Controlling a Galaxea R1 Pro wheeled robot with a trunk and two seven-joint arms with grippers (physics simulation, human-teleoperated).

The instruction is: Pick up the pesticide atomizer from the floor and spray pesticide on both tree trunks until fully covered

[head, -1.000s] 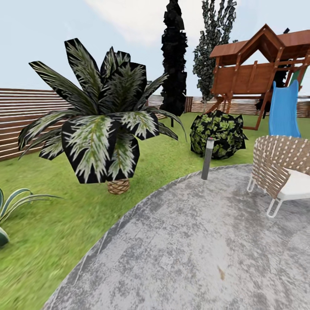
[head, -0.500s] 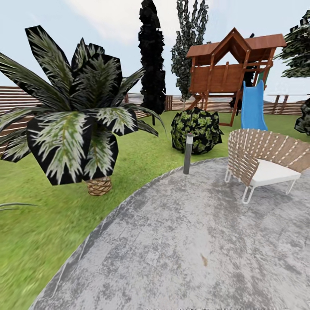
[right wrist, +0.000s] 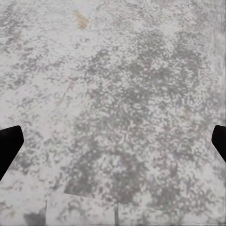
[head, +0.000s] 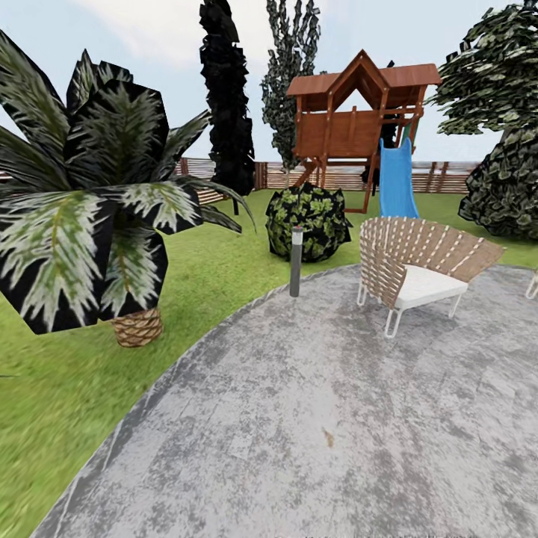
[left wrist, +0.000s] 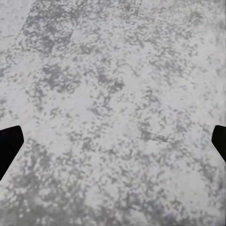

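A: Where's the pesticide atomizer, and which way does it point?

B: I can't say; its place and long axis can't be read from here. The robot stands on the mottled grey stone paving (head: 351,418), with the blurry green grass lawn (head: 67,373) to its left.

A: The claws?

B: The left claw (left wrist: 113,141) is spread wide over bare paving with nothing between its dark tips, and the right claw (right wrist: 113,141) is the same.

A: Risks?

B: Driving onward, the base could clip the short grey bollard lamp (head: 296,261) or the woven tan chair with white cushion (head: 415,269). The big striped-leaf plant in a wicker pot (head: 97,224) blocks sight of the lawn, so the atomizer might be missed.
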